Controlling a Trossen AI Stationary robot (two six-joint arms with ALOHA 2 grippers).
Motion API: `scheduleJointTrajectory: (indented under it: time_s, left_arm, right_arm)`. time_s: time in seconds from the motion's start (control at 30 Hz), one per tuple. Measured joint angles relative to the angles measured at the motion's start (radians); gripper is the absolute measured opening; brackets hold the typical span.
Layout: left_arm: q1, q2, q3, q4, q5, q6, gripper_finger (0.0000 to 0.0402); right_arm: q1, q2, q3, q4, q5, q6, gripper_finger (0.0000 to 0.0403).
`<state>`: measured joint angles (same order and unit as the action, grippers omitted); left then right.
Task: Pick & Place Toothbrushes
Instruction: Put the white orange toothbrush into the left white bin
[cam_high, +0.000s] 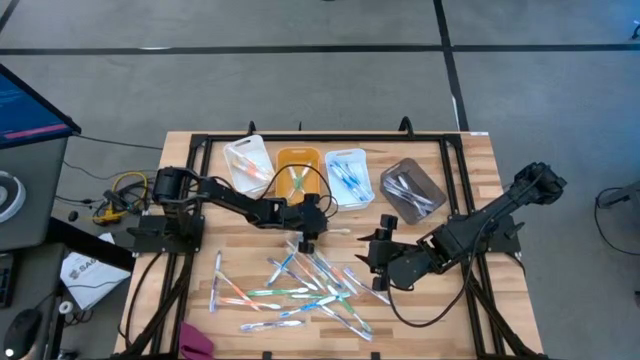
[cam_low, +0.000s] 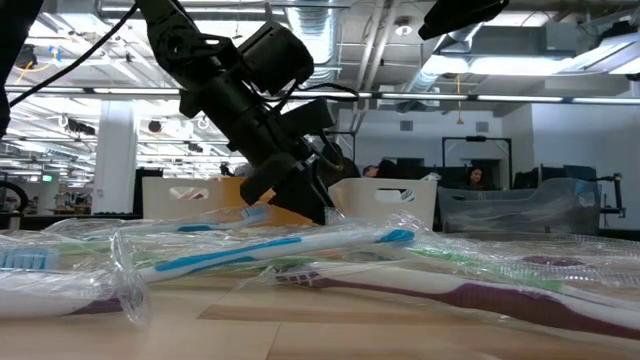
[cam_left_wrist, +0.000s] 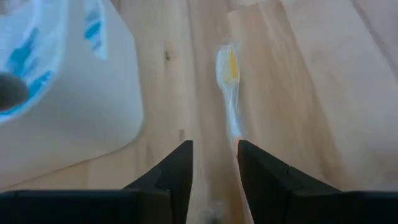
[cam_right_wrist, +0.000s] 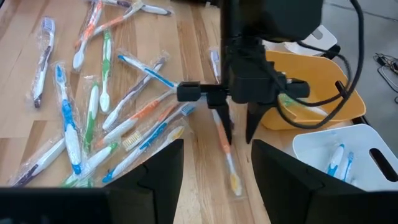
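Spanning the middle of the high view, the wooden table (cam_high: 470, 170) carries a black frame and four bins along its far edge: a white bin (cam_high: 249, 162), an orange bin (cam_high: 296, 170), a second white bin (cam_high: 347, 176) holding blue brushes, and a dark grey bin (cam_high: 412, 190) with light wrapped brushes. A loose pile of wrapped toothbrushes (cam_high: 300, 285) lies scattered on the near half of the table, mostly blue and white, some green and orange.

The left gripper (cam_left_wrist: 214, 163) sits low over the table just in front of the orange bin, fingers parted and straddling one yellow-headed toothbrush (cam_left_wrist: 229, 93); the fingers are not closed on it, and contact cannot be confirmed. This brush lies apart from the pile, beside the second white bin.

The right gripper (cam_high: 379, 250) waits to the right of the pile, fingers apart, nothing between them.

In the low view, crinkled wrappers blur the brushes nearest the camera, and the left arm blocks part of the orange bin. A person sits at a desk far behind.
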<state>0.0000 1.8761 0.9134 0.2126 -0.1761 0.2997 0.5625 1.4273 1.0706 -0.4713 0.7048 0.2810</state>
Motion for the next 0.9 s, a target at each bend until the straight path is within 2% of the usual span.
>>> scheduleJointTrajectory:
  time_s: [0.23,0.53,0.77,0.9]
  left_arm:
    - [0.017,-0.032,0.000,0.002,-0.008,0.006,0.0120]
    - [-0.035,-0.048,0.001,0.001,0.009,-0.019,0.0120]
    - [-0.034,-0.025,0.000,-0.012,-0.077,-0.071,0.0120]
    - [-0.034,-0.006,0.001,0.004,-0.084,-0.073,0.0120]
  right_arm:
    - [0.000,0.000,0.000,-0.005,0.000,0.000,0.0182]
    - [0.000,0.000,0.000,-0.007,0.000,0.000,0.0182]
    - [0.000,0.000,0.000,-0.007,0.000,0.000,0.0182]
    - [-0.001,0.000,0.000,-0.006,0.000,-0.001,0.0182]
